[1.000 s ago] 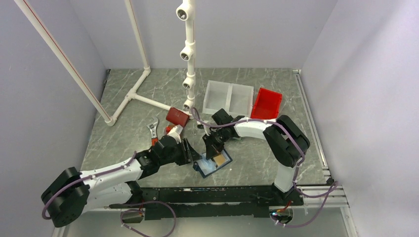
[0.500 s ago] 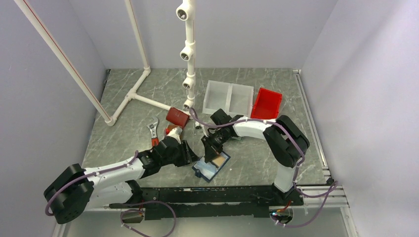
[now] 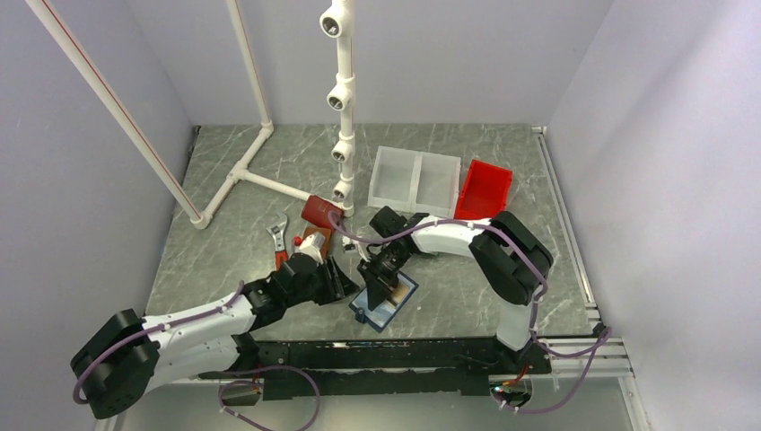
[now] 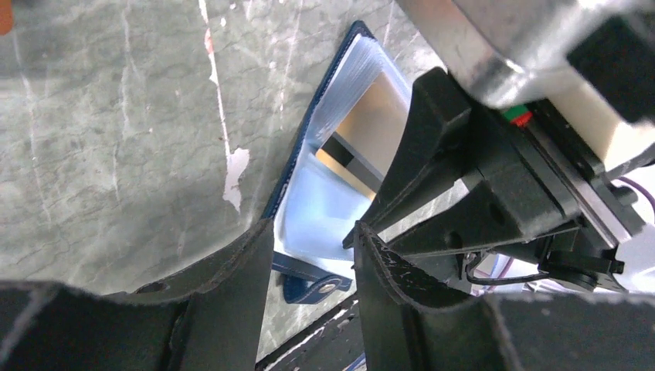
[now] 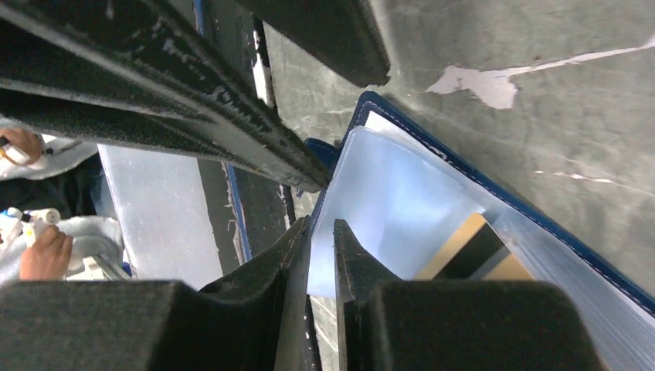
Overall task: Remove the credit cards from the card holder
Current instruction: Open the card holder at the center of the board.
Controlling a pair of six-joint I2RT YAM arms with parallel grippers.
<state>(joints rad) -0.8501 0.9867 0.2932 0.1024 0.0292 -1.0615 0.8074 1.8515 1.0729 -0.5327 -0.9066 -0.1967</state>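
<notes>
The card holder (image 3: 388, 308) lies open near the table's front edge, navy rim around a light blue inside. An orange-tan credit card (image 5: 454, 242) with a black band sits under its clear sleeves (image 5: 386, 209); the same credit card (image 4: 376, 131) shows in the left wrist view. My right gripper (image 3: 376, 280) points down over the holder's left half. Its jaws (image 5: 321, 232) stand a narrow gap apart at the sleeve's edge, with nothing clearly pinched. My left gripper (image 3: 346, 287) is open beside the holder's left corner, and the snap strap (image 4: 318, 284) shows through its gap (image 4: 313, 243).
A dark red wallet (image 3: 320, 211) and a brown one (image 3: 311, 241) lie left of the holder, near a wrench (image 3: 278, 235). Two white bins (image 3: 413, 177) and a red bin (image 3: 485, 189) stand behind. A white pipe frame (image 3: 344, 90) rises at the back. The front rail (image 3: 395, 352) runs just below the holder.
My right gripper has moved nearer over the holder, and its jaws have parted a little. The holder has turned. The left arm has edged left.
</notes>
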